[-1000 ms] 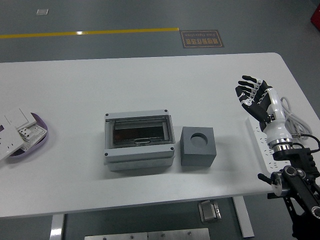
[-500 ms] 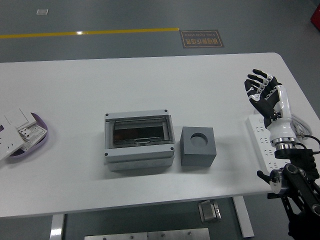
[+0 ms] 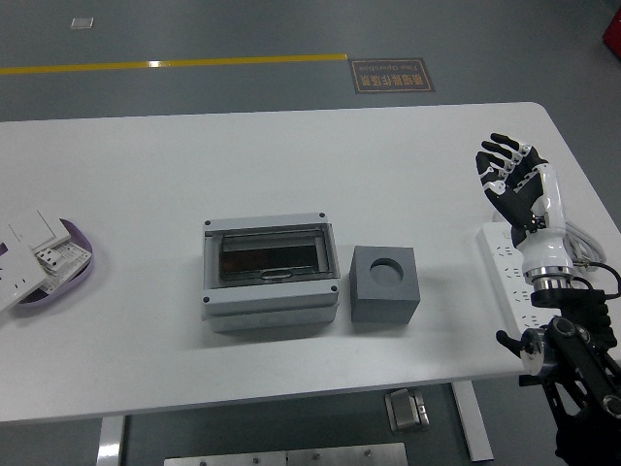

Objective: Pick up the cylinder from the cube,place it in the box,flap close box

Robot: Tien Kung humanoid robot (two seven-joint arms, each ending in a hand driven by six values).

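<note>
Head view: the box (image 3: pixel 270 272) is sitting near the middle of the white desk (image 3: pixel 291 165), its clear flap lying down over the top, so it is looking closed from here. Just right of the box, close beside it but not touching, the grey cube (image 3: pixel 385 283) is standing with a round socket in its top face; the socket is showing empty, and no cylinder is standing on the cube. Something dark is showing through the flap inside the box, but I cannot tell whether that is the cylinder. Well to the right of the box, near the desk's right edge, the right hand (image 3: pixel 511 178) is hovering over the white power strip (image 3: pixel 514 282), fingers spread and slack, grasping nothing. Compared with a second ago, the hand is sitting further right and slightly higher, away from the cube; over the last half second it is barely shifting at all. Box and cube are lying exactly where they were. Judgement: with socket empty, flap down and the hand pulling clear, the task is looking finished or at its retreat stage. Far left of the box, a purple tray (image 3: pixel 60 277) of white switch plates is resting at the desk's edge. The left arm is not showing.
</note>
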